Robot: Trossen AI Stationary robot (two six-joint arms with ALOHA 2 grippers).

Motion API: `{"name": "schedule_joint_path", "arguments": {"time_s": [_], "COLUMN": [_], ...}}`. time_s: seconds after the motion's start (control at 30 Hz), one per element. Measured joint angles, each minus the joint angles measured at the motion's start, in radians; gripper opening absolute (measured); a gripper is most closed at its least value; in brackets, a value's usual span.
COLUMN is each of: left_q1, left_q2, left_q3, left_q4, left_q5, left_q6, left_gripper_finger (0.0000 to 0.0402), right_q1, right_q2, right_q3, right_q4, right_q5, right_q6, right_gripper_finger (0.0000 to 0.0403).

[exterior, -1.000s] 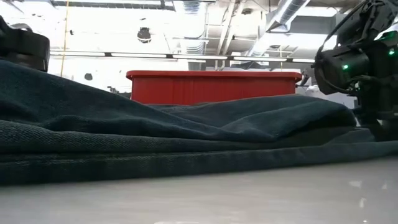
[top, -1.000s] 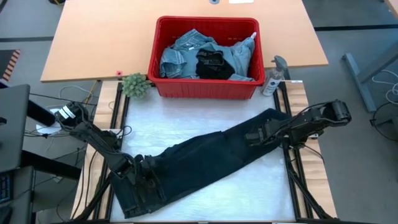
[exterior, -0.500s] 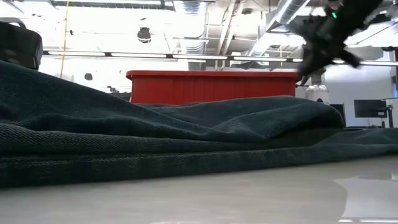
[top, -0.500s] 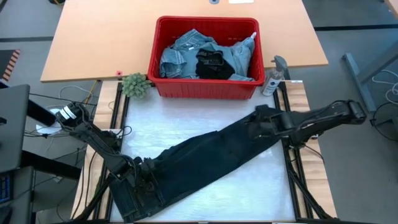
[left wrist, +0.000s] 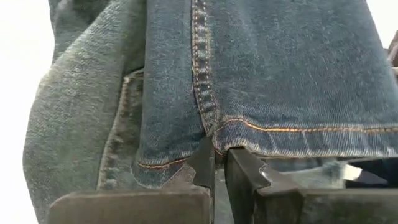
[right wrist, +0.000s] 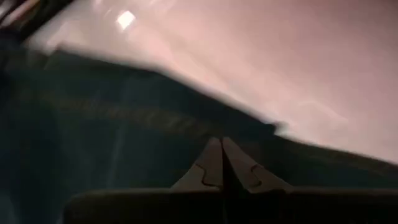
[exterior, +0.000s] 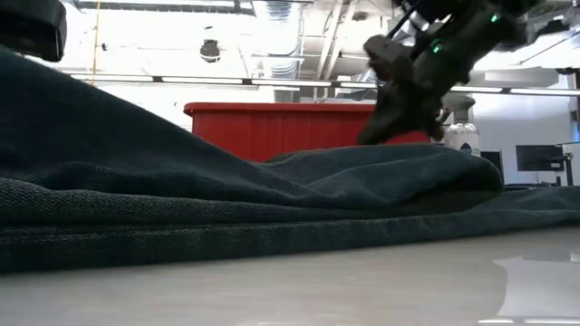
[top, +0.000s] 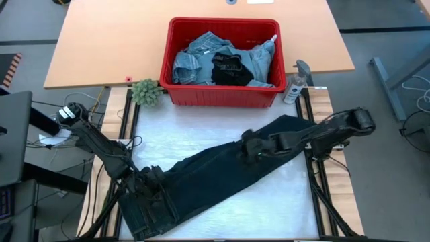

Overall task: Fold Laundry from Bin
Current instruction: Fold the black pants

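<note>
- Well, the left gripper (top: pixel 149 190) sits low at the near-left part of the work surface, its fingers (left wrist: pixel 205 168) pinched together on the hem of the dark jeans (top: pixel 222 171); the left wrist view shows the orange-stitched edge of the denim caught right between them.
- The right gripper (top: pixel 247 146) is out over the middle of the same jeans, its fingers (right wrist: pixel 221 163) pressed tight against each other. I can't see any cloth caught between them; from table height it looks to be at or just above the raised fold of the fabric.
- The dark jeans lie in a long diagonal across the white work surface (top: pixel 201 131), from the near-left corner up toward the far right, where the cloth reaches the frame rail on that side.
- Beyond them, on the wooden table (top: pixel 101 47), stands the red bin (top: pixel 222 95). Inside it are light blue denim pieces (top: pixel 195 60) with a black garment (top: pixel 228 69) lying among them.
- Just beside the bin's left corner is a small green plant (top: pixel 146 92), and by its right corner a clear spray bottle (top: pixel 295 84).
- From table height the bin (exterior: pixel 308 127) shows as a red band behind the rumpled jeans (exterior: pixel 227 199).
</note>
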Motion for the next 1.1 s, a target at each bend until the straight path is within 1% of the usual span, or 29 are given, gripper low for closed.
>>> {"name": "schedule_joint_path", "arguments": {"time_s": [0.07, 0.13, 0.3, 0.37, 0.47, 0.53, 0.6, 0.67, 0.73, 0.8, 0.9, 1.1], "left_q1": [0.0, 0.0, 0.0, 0.001, 0.0, 0.001, 0.0, -0.001, -0.001, -0.001, -0.004, -0.006], "left_q2": [-0.02, -0.041, -0.108, -0.142, -0.195, -0.233, -0.263, -0.281, -0.285, -0.279, -0.265, -0.225], "left_q3": [0.0, 0.0, 0.001, 0.001, 0.001, 0.002, 0.003, 0.003, 0.003, 0.003, 0.003, 0.003], "left_q4": [0.0, 0.001, 0.023, 0.06, 0.161, 0.193, 0.174, 0.113, 0.036, -0.019, -0.016, -0.007], "left_q5": [0.006, 0.006, -0.001, -0.012, -0.068, -0.078, -0.079, -0.085, -0.066, -0.012, 0.06, 0.085], "left_q6": [-0.002, -0.014, -0.037, -0.029, 0.024, 0.043, 0.025, -0.008, -0.048, -0.061, 0.018, 0.119], "left_gripper_finger": [0.0005, 0.0005, 0.0005, 0.0005, 0.0005, 0.0005, 0.0005, 0.0005, 0.0005, 0.0005, 0.001, 0.0046], "right_q1": [0.006, 0.007, 0.004, 0.005, 0.004, 0.004, 0.004, 0.004, 0.004, 0.004, 0.005, 0.005], "right_q2": [0.066, 0.124, 0.231, 0.248, 0.26, 0.259, 0.258, 0.258, 0.258, 0.257, 0.257, 0.257], "right_q3": [0.001, 0.001, 0.002, 0.003, 0.003, 0.003, 0.003, 0.003, 0.003, 0.003, 0.003, 0.003], "right_q4": [0.076, 0.107, 0.078, 0.088, 0.111, 0.121, 0.123, 0.123, 0.122, 0.123, 0.123, 0.12], "right_q5": [-0.052, -0.066, -0.077, -0.078, -0.088, -0.094, -0.095, -0.098, -0.1, -0.1, -0.106, -0.107], "right_q6": [-0.017, -0.005, 0.072, 0.073, 0.074, 0.075, 0.072, 0.071, 0.071, 0.07, 0.07, 0.069], "right_gripper_finger": [0.0026, 0.0029, 0.0017, 0.0017, 0.0024, 0.0028, 0.0028, 0.0024, 0.0021, 0.002, 0.0026, 0.0025]}}
